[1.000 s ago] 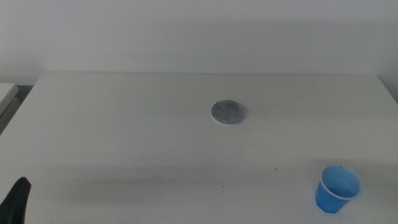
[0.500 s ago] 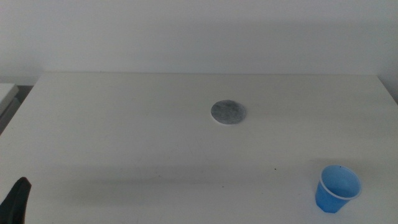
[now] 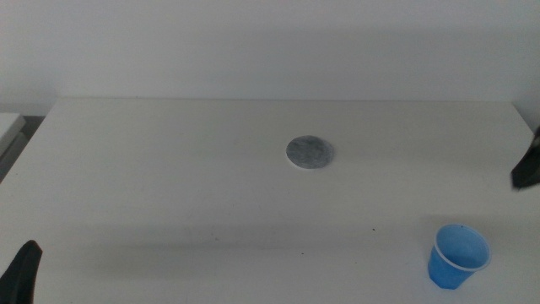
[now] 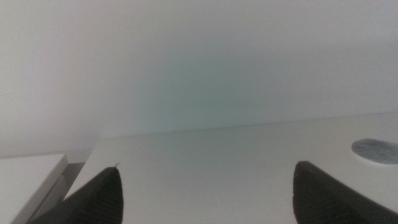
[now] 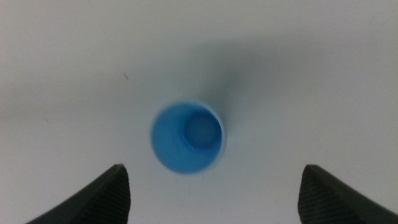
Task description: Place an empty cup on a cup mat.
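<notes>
The bright blue cup point(image 3: 458, 255) stands upright and empty near the table's front right corner. The right wrist view looks straight down into the cup point(image 5: 187, 137). The mottled grey cup mat point(image 3: 310, 152) lies bare near the table's middle; its edge shows in the left wrist view point(image 4: 378, 150). My right gripper point(image 5: 214, 186) is open, high above the cup, with nothing between its two jaws. In the middle view only a dark part of the right gripper point(image 3: 530, 165) shows at the right edge. My left gripper point(image 4: 208, 193) is open and waits at the front left corner point(image 3: 21, 272).
The white table point(image 3: 169, 169) runs to a white wall at the back. A lower white surface point(image 3: 8, 127) stands off the table's left side.
My right gripper has come into the middle view at the right edge. The cup, the mat and the left gripper have not moved.
</notes>
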